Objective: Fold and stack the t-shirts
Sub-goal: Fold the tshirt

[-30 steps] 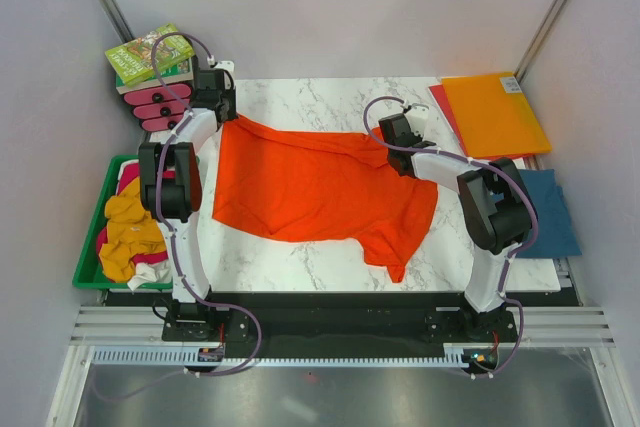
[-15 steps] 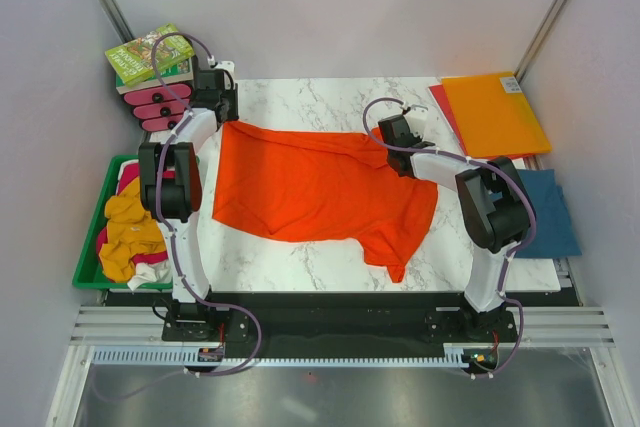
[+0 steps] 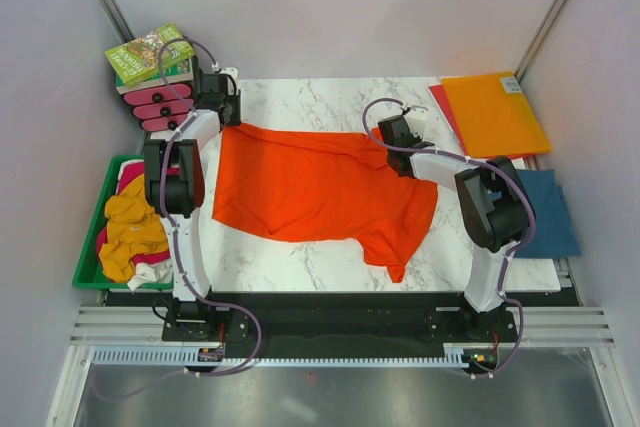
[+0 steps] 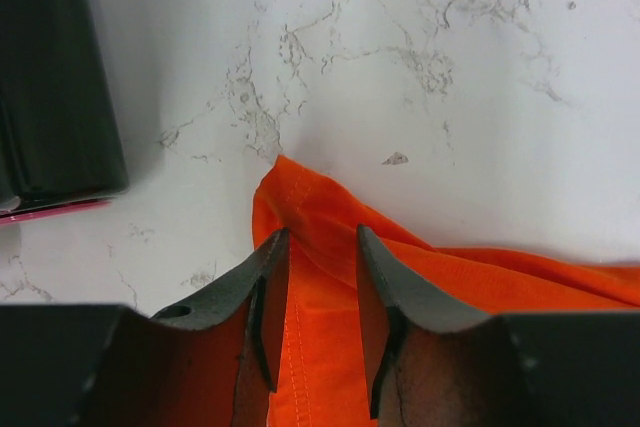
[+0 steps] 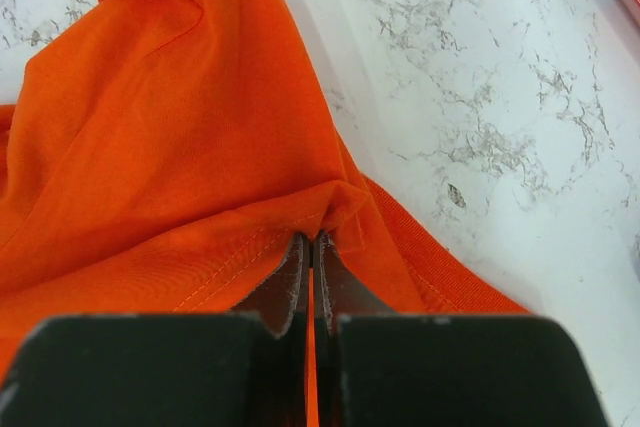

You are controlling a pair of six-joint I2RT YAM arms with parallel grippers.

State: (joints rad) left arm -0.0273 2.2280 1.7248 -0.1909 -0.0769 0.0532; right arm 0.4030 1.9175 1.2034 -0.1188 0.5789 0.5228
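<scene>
Left jaws have just sprung apart and let the far-left corner go: the left gripper [image 4: 322, 237] now straddles the orange t-shirt [image 3: 310, 187] loosely, its cloth lying spread across the marble table [image 3: 300, 97]. On the right, the right gripper [image 5: 312, 239] is clamped tight on the far-right edge. Spreading looks nearly finished; next, I'd say, the right lets go and both re-grip for a first fold.
</scene>
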